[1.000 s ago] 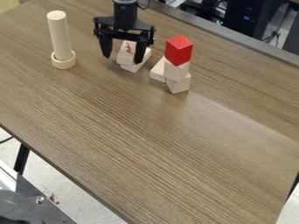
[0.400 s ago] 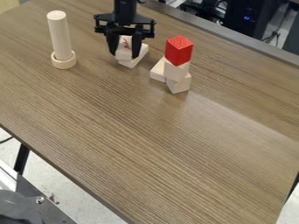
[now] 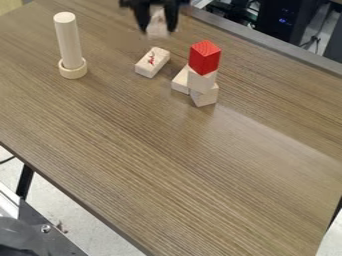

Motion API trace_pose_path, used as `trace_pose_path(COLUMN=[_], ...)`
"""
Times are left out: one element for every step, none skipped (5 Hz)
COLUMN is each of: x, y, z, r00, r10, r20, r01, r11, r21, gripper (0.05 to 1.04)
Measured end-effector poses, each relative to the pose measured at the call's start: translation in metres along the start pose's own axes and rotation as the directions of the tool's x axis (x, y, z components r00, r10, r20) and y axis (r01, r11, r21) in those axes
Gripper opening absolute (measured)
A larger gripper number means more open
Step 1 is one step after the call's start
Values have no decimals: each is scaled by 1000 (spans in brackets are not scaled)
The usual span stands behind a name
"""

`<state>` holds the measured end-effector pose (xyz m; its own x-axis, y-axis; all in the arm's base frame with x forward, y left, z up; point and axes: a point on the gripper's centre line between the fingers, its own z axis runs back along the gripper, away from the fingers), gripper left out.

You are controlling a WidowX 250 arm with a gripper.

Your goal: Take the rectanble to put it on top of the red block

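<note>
At the top edge of the camera view, the black gripper is shut on a pale wooden rectangular block, held up above the table. The red block sits on top of a small stack of pale wooden blocks, to the right of the gripper and lower in the view. A second pale rectangular block with red marks lies flat on the table, below the gripper in the view and left of the stack.
A tall pale cylinder stands upright in a round wooden ring at the left. Another pale block lies against the stack's left side. The wooden table extends toward the front; dark equipment stands behind its far edge.
The gripper has closed on the upper rectangular block and risen with it toward the top edge. The marked block beneath stays on the table, now uncovered.
</note>
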<state>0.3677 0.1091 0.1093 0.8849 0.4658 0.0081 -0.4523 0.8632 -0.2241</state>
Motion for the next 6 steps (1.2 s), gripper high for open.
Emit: trace_pose_path(x=[3, -4, -11, -28, -43, -58], y=[-12, -22, -41, -49, -54, -52], z=[16, 23, 42, 42, 38, 27], r00=[999, 998, 988, 981, 972, 964], r10=[-24, -56, -140, -188, -231, -264], r20=[40, 23, 63, 50, 37, 25], r01=[24, 57, 143, 190, 232, 264], r11=[1000, 998, 989, 981, 972, 964], r21=[-14, -32, -39, -36, -26, 15], gripper=[547, 547, 547, 547, 547, 547])
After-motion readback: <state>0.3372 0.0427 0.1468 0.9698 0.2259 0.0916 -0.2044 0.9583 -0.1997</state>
